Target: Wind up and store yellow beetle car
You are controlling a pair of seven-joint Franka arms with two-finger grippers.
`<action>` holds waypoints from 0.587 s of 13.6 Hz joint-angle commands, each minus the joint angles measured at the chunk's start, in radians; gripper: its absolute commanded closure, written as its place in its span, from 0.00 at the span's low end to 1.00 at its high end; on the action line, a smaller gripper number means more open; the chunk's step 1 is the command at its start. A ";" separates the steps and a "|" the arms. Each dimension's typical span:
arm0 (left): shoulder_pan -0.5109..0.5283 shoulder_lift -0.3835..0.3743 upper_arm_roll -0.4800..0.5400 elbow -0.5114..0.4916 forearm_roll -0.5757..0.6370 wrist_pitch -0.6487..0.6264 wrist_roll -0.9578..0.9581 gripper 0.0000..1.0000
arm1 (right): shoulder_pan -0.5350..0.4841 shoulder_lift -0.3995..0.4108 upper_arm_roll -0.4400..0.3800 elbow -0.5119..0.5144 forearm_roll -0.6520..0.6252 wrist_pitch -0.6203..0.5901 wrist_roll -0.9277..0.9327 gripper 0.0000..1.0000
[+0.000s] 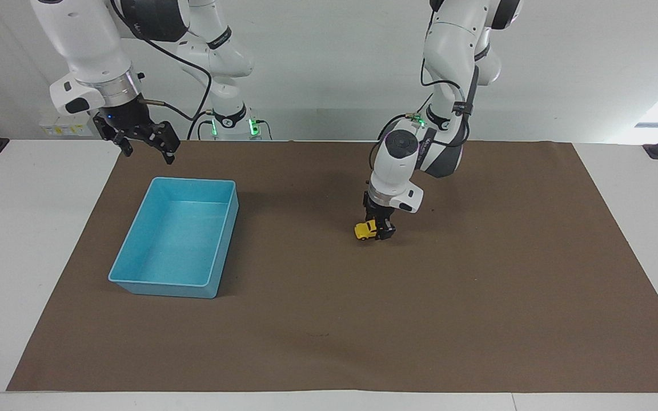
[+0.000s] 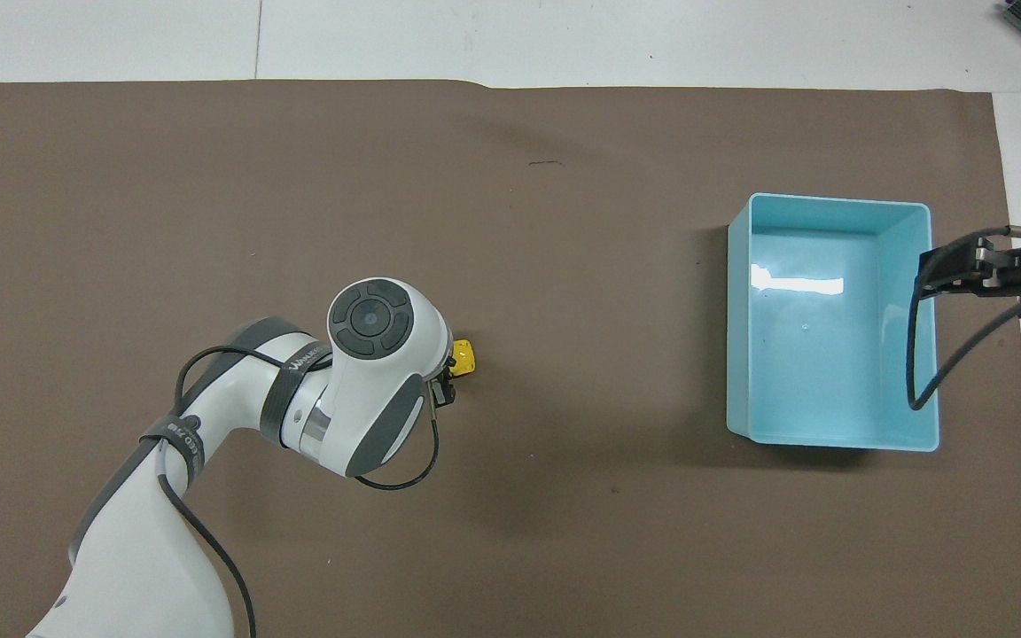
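Facing view shows me the yellow car [image 1: 366,230] on the brown mat [image 1: 477,297], its length running toward the empty blue bin [image 1: 135,282], rear end between my left gripper's [image 1: 384,233] closing fingers, while my right gripper [image 1: 145,141] waits with fingers apart above the bin's corner.

We see the yellow beetle car [image 2: 463,357] on the brown mat [image 2: 510,549], mostly hidden under our left arm's wrist [image 2: 369,381], well apart from the blue bin [image 2: 830,434], toward the left arm's end.
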 commanded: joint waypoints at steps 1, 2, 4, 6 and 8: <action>-0.029 -0.006 0.017 -0.009 0.016 0.014 0.070 1.00 | -0.010 0.000 0.002 -0.002 0.003 0.014 -0.004 0.00; -0.029 -0.007 0.017 -0.012 0.014 0.014 0.081 1.00 | -0.010 0.000 0.002 -0.002 0.003 0.014 -0.005 0.00; -0.027 -0.010 0.017 -0.016 0.014 0.011 0.094 1.00 | -0.010 -0.001 0.002 -0.004 0.003 0.012 0.001 0.00; -0.017 -0.012 0.017 -0.027 0.014 0.013 0.098 1.00 | -0.010 -0.006 0.002 -0.011 0.003 0.012 0.007 0.00; 0.003 -0.016 0.018 -0.047 0.013 0.016 0.100 1.00 | -0.010 -0.015 0.002 -0.025 0.003 0.014 0.007 0.00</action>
